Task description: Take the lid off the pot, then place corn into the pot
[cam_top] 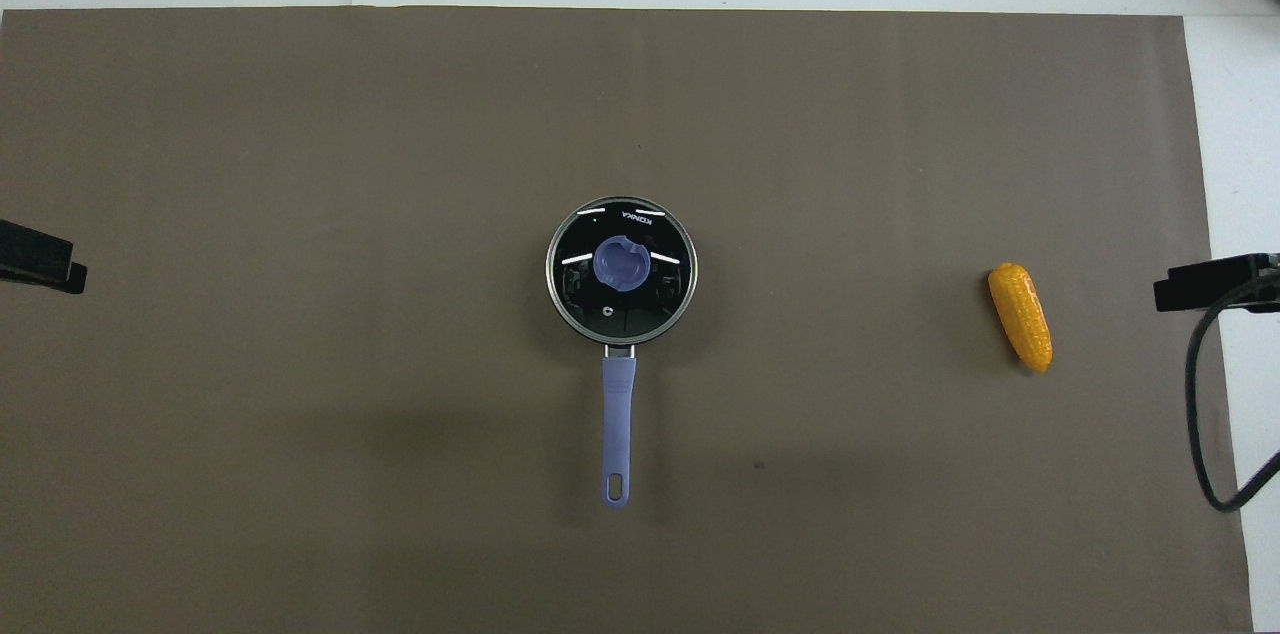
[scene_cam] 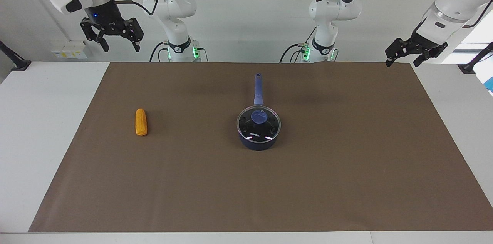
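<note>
- Lid [scene_cam: 258, 122] is sitting closed on the pot [scene_cam: 259, 142], blue knob [scene_cam: 258, 116] up at its centre; nothing is touching it.
- Pot is standing mid-mat [scene_cam: 346, 182], its handle [scene_cam: 257, 89] pointing straight toward the robots.
- Corn [scene_cam: 141, 122] is lying on the mat toward the right arm's end of the table, well apart from the pot and about level with it.
- Right gripper [scene_cam: 120, 43] is hanging high over the middle of the mat's side edge at its own end, fingers spread, carrying nothing.
- Left gripper [scene_cam: 403, 57] is waiting likewise over the middle of the mat's side edge at its end, fingers spread and empty.
- Step in hand, as I am judging it: the first one, lid removal, not yet begun.
- Next move is calling for one gripper to come down over the knob, centre on it and pinch it, then lift straight up so the rim clears the pot without dragging it.
- Lid is then needing a bare spot on the mat away from the corn.
- Right arm is looking the better placed for the corn.
</note>
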### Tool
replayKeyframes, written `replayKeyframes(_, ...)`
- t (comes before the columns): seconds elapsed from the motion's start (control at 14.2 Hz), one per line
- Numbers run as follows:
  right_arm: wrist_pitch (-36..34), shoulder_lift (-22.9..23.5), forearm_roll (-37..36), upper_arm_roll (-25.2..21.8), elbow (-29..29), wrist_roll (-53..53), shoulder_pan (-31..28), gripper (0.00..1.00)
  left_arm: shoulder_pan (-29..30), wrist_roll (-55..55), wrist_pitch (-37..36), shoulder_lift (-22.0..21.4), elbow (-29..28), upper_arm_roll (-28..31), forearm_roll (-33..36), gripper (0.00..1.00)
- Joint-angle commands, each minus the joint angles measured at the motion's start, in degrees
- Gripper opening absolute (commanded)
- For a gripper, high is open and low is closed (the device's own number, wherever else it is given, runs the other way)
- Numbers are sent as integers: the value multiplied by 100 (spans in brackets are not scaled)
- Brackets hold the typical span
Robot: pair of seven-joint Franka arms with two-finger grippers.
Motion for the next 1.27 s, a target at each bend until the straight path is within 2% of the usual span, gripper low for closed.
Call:
replayKeyframes(0.0, -60, -67, 12, 44, -25, -134, -84, 100, -51, -19, -46, -97, -39, 35, 61, 100)
replayKeyframes(0.85, -60, -67, 12, 44, -34, -134, -84, 100, -112, 34, 7, -141, -136, 9, 61, 100)
replayKeyframes(1.2, -60, -67, 12, 44, -34, -134, -84, 100, -323, 78, 112, -159, -259, 9, 61, 100)
